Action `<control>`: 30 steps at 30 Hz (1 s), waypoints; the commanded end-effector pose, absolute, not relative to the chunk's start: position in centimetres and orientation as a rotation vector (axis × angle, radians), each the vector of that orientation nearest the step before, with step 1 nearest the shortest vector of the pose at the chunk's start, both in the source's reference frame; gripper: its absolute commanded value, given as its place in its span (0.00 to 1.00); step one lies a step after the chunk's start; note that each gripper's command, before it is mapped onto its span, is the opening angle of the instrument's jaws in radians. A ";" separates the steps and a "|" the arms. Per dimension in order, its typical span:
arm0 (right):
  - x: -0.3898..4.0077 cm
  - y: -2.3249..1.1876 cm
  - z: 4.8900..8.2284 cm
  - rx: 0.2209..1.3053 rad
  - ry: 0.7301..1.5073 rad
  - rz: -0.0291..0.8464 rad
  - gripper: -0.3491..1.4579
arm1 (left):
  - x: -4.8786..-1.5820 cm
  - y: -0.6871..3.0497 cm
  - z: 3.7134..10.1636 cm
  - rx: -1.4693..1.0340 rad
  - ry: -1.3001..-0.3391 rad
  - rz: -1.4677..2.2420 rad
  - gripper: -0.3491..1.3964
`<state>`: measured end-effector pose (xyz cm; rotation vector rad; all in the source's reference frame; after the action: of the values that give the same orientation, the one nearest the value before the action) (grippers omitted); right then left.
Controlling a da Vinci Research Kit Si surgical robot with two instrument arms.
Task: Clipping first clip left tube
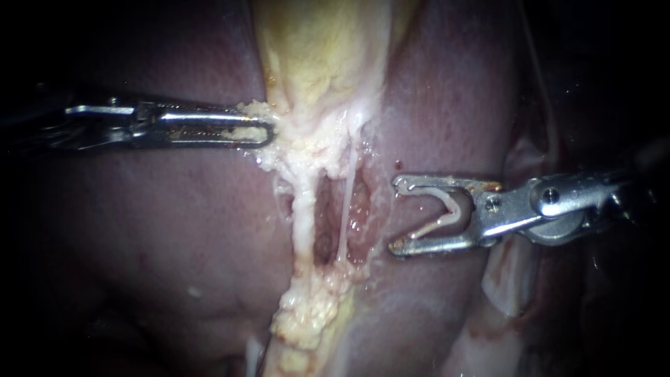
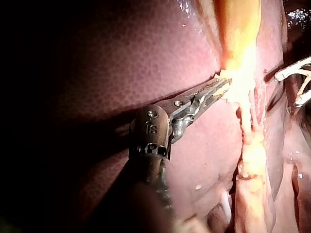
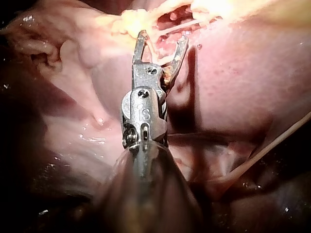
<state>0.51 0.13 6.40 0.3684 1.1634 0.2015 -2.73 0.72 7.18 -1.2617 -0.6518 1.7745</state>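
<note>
My left instrument (image 1: 269,131) comes in from the left, its jaws shut on pale yellow tissue at the base of the gallbladder (image 1: 321,49). Below that grip run two tubes: a thick white left tube (image 1: 301,216) and a thin right tube (image 1: 345,209), with a dark gap between them. My right instrument (image 1: 396,213) stands to the right of both tubes, touching neither. Its jaws are spread wide and hold a white V-shaped clip (image 1: 447,209). In the right wrist view these jaws (image 3: 162,39) point at the tubes (image 3: 180,24) just ahead. The left wrist view shows the left jaws (image 2: 221,87) holding the tissue.
Dark red liver (image 1: 174,230) lies on both sides of the tubes. Crumbly yellow fat (image 1: 307,321) sits where the tubes run downward. A pale fold of tissue (image 1: 509,279) lies under my right instrument's shaft.
</note>
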 end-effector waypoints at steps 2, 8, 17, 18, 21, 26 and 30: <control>0.52 0.13 6.40 0.368 1.163 0.202 0.47 | -2.69 0.71 7.09 -1.262 -0.657 1.774 0.00; 0.53 0.13 6.41 0.373 1.165 0.199 0.47 | -2.44 0.74 6.55 -1.268 -0.687 1.751 0.00; 0.57 0.06 6.43 0.399 1.173 0.177 0.47 | -2.23 0.77 6.21 -1.288 -0.669 1.736 0.00; 0.59 0.03 6.43 0.406 1.176 0.170 0.47 | -2.23 0.77 6.23 -1.288 -0.668 1.736 0.00; 0.67 -0.08 6.43 0.435 1.183 0.151 0.47 | -2.23 0.77 6.26 -1.289 -0.667 1.737 0.00; 0.87 -0.30 6.42 0.544 1.192 0.144 0.47 | -2.22 0.78 6.27 -1.289 -0.667 1.737 0.00; 1.07 -0.41 6.45 0.614 1.204 0.176 0.47 | -2.22 0.78 6.28 -1.289 -0.667 1.737 0.00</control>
<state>1.11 -0.43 6.47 0.6268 1.2032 0.1785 -2.22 0.78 6.28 -1.2885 -0.6665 1.7376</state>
